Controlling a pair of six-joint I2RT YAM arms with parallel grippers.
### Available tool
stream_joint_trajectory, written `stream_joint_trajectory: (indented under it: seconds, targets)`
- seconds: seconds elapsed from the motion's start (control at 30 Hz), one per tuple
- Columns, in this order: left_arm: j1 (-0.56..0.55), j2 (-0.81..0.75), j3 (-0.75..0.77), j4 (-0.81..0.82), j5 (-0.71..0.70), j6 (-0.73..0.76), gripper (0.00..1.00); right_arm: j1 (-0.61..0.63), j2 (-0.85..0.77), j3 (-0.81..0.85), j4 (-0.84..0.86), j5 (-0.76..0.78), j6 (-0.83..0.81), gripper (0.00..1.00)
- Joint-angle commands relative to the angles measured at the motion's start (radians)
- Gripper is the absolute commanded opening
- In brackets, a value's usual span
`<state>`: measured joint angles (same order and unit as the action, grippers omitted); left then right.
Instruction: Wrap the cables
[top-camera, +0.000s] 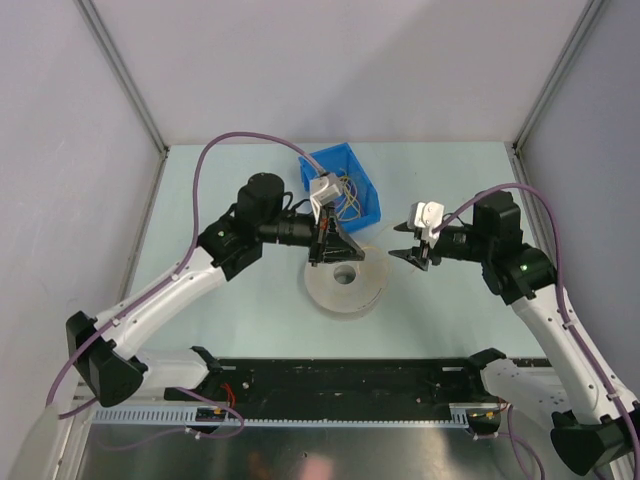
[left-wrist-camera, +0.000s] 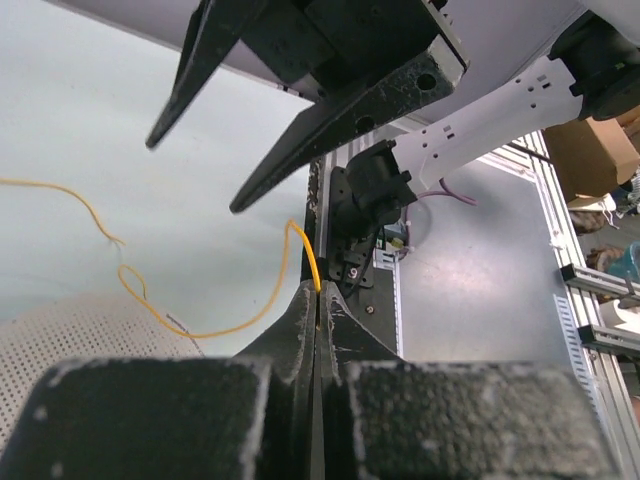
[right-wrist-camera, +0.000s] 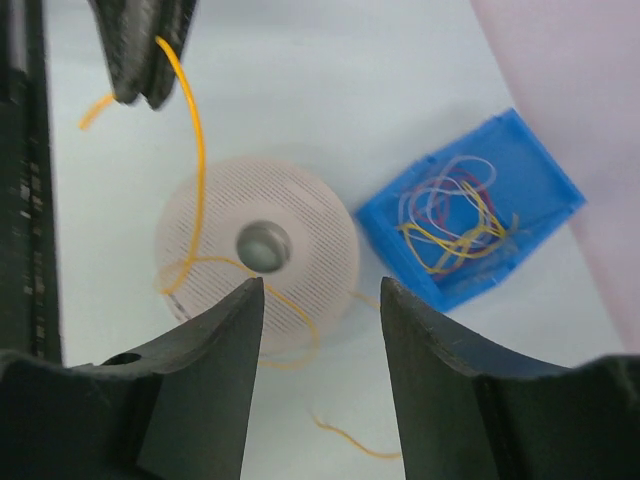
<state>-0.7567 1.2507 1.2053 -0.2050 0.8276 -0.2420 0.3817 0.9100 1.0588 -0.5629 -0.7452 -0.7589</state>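
Note:
My left gripper (top-camera: 324, 252) is shut on a thin yellow cable (left-wrist-camera: 312, 262), which sticks out from between its fingertips. It holds the cable above the back part of a white perforated spool (top-camera: 345, 284). In the right wrist view the yellow cable (right-wrist-camera: 195, 150) hangs from the left gripper (right-wrist-camera: 146, 70), loops across the spool (right-wrist-camera: 300, 262) and trails onto the table. My right gripper (right-wrist-camera: 320, 290) is open and empty, just right of the spool. More cables (right-wrist-camera: 455, 215), yellow, purple and pale, lie tangled in a blue bin (right-wrist-camera: 520, 150).
The blue bin (top-camera: 330, 165) stands behind the spool at the table's middle back. White walls close the table on three sides. A black rail (top-camera: 340, 385) runs along the near edge between the arm bases.

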Motion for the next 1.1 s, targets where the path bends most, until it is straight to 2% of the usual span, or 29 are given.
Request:
stream_joint_trajectory:
  seconds: [0.0,0.17,0.27,0.37,0.5,0.53,0.63,0.8,0.9,1.07]
  targets:
    - [0.006,-0.034,0.002,0.078,0.013,0.059,0.00,-0.009,0.006,-0.001,0.109,-0.182,0.190,0.54]
    - [0.009,-0.057,-0.015,0.121,-0.057,0.063,0.00,-0.003,-0.005,0.000,0.128,-0.223,0.241,0.54]
    - [0.015,-0.087,-0.057,0.210,-0.101,0.028,0.00,0.008,-0.009,-0.001,0.119,-0.226,0.257,0.55]
    - [0.019,-0.110,-0.096,0.325,-0.120,-0.029,0.00,0.031,0.000,-0.001,0.138,-0.207,0.290,0.54]
    - [0.020,-0.120,-0.111,0.374,-0.137,-0.056,0.00,0.061,0.016,0.000,0.179,-0.159,0.305,0.54]
    - [0.020,-0.123,-0.115,0.377,-0.149,-0.056,0.00,0.060,0.017,0.000,0.187,-0.149,0.309,0.56]
    - [0.022,-0.132,-0.127,0.379,-0.217,-0.073,0.00,0.076,0.010,-0.001,0.210,-0.121,0.309,0.70]
    - [0.022,-0.125,-0.137,0.398,-0.324,-0.180,0.00,0.249,0.025,-0.001,0.308,0.138,0.307,0.77]
    - [0.022,-0.111,-0.130,0.402,-0.357,-0.243,0.00,0.339,0.052,-0.001,0.360,0.251,0.293,0.74]
    - [0.021,-0.105,-0.118,0.402,-0.391,-0.263,0.00,0.444,0.080,0.000,0.422,0.397,0.263,0.65]
